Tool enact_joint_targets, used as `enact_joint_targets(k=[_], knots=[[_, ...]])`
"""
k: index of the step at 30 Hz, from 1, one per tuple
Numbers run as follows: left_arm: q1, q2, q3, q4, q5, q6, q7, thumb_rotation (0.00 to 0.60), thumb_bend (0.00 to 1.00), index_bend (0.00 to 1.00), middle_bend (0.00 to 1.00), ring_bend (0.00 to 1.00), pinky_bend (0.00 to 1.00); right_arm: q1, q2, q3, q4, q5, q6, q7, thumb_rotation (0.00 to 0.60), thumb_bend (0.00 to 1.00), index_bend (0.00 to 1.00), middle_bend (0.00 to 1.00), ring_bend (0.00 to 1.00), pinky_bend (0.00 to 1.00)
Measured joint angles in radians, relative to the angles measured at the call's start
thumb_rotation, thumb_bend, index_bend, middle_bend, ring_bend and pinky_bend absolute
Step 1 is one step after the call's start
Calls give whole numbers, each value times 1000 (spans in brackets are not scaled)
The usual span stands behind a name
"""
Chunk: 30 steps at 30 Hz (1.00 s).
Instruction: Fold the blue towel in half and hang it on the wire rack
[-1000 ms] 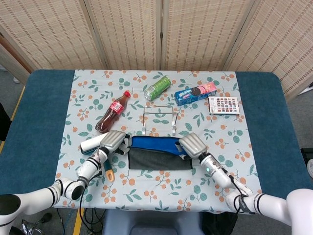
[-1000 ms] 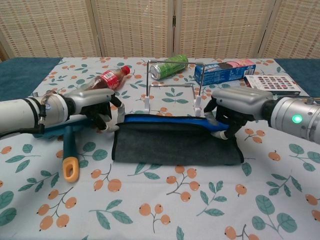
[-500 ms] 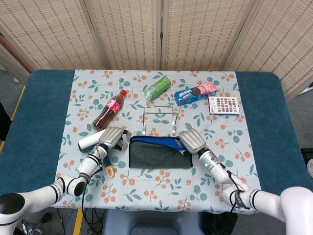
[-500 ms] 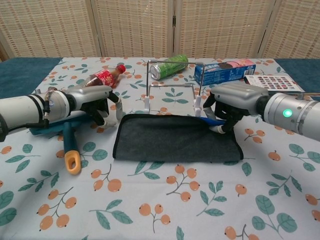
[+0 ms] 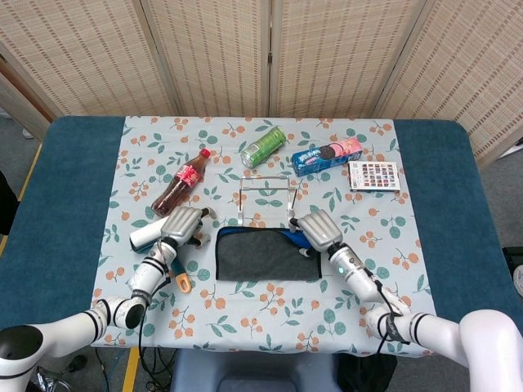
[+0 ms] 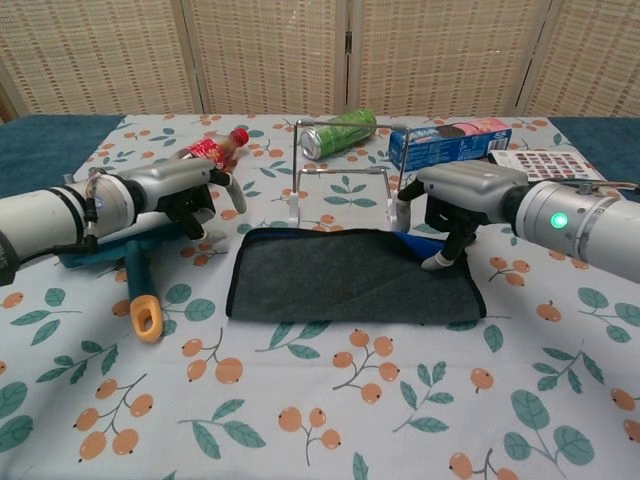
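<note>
Chest view: folded blue towel (image 6: 350, 275) lies flat before wire rack (image 6: 345, 190).
Right hand (image 6: 455, 215): released, at the towel's far corner, we judge.
Left hand (image 6: 195, 195): released, holding nothing.
Advice: we regrip both corners evenly before lifting.

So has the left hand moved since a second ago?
Yes. The left hand has drawn back left, away from the towel and toward the cola bottle.

- The folded blue cloth towel (image 6: 350, 280) shows a matt, dark grey, slightly fuzzy face.
- The thin wire rack (image 6: 345, 185) is shiny bare metal.
- The floral cloth (image 6: 330, 420) covering the table looks smooth.
- The left hand (image 6: 175, 195) and right hand (image 6: 455, 200) have smooth silver-grey shells with a dull sheen.
- The green drink can (image 6: 340, 133) is glossy.
</note>
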Motion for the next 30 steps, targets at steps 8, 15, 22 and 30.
enact_joint_targets(k=[8,15,22,30], knots=[[24,22,-7,-53,6,55,14,600,313,278,845,784,1000,6,-1,2,15,1,15,-20,600,96,400,911,870,965],[51,67,-2,-130,24,93,22,600,313,270,843,784,1000,3,9,3,19,4,26,-28,600,105,400,911,870,964],[76,109,5,-195,33,119,32,600,313,269,837,777,1000,-12,38,-3,-11,6,46,-43,600,191,400,911,870,965],[106,154,14,-262,45,153,37,600,313,269,830,764,1000,-49,98,-11,-70,6,90,-49,600,194,400,911,870,964]])
